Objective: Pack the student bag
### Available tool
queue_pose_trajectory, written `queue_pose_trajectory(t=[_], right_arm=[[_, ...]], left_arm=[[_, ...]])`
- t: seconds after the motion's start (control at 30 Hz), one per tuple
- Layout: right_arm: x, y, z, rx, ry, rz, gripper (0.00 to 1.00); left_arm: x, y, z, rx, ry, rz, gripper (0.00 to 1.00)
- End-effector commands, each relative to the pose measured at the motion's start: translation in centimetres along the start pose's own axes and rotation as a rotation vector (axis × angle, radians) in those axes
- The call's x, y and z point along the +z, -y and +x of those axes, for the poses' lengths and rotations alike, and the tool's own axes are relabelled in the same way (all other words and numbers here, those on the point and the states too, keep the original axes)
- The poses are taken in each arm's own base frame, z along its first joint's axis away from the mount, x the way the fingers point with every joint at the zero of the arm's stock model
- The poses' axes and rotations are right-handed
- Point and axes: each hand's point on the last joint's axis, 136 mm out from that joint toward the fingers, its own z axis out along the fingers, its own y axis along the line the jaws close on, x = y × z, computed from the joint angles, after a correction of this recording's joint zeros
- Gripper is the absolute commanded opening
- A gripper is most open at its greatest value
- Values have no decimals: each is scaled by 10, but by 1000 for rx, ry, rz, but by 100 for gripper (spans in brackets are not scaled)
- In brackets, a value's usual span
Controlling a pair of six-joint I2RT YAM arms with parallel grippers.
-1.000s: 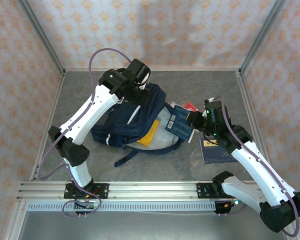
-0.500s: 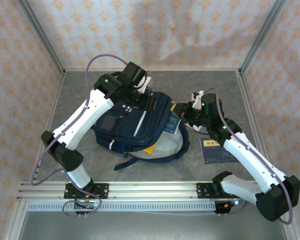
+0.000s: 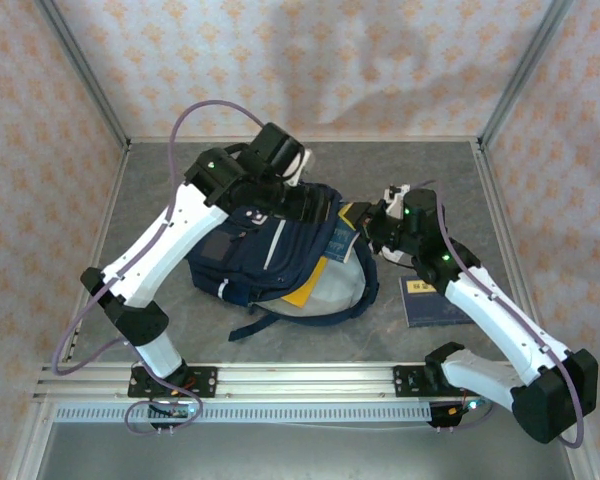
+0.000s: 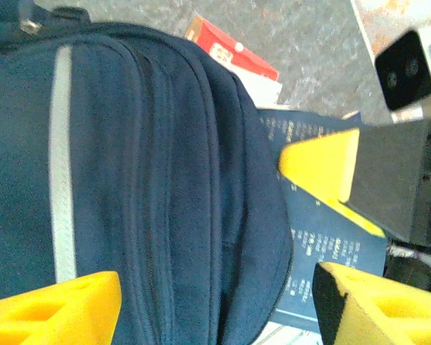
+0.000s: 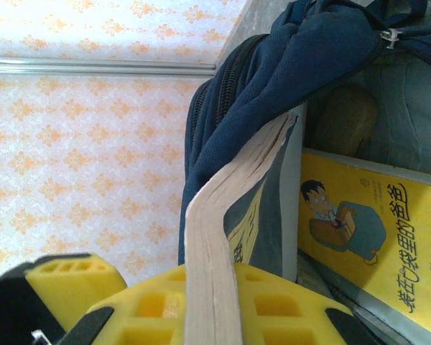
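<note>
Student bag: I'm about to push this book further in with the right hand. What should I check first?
1. Right hand shut on the blue book: ok.
2. Far end of the blue book tucked under the flap of the student bag: ok.
3. Left hand holding the bag's mouth open: not ok; its jaws stand open over the top of the bag.
4. Yellow book already inside the bag, beside the blue book: ok.
5. Free depth inside for the blue book: cannot tell; the bag's flap hides it.
</note>
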Motion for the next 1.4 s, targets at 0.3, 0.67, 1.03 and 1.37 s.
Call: queue_pose_trajectory(t=[0.3, 0.67, 1.03, 1.37], right_arm=[[-24, -54, -3, -45, 54, -212, 0], [-29, -54, -1, -54, 54, -216, 0], [-24, -4, 2, -119, 54, -24, 0], [-18, 75, 14, -189, 0, 188, 0]], left_arm=[[49, 6, 35, 101, -133, -149, 67], [60, 0, 31, 149, -130, -213, 6], [-1, -32, -12, 65, 70, -275, 0], [-73, -53, -33, 68, 242, -284, 0]])
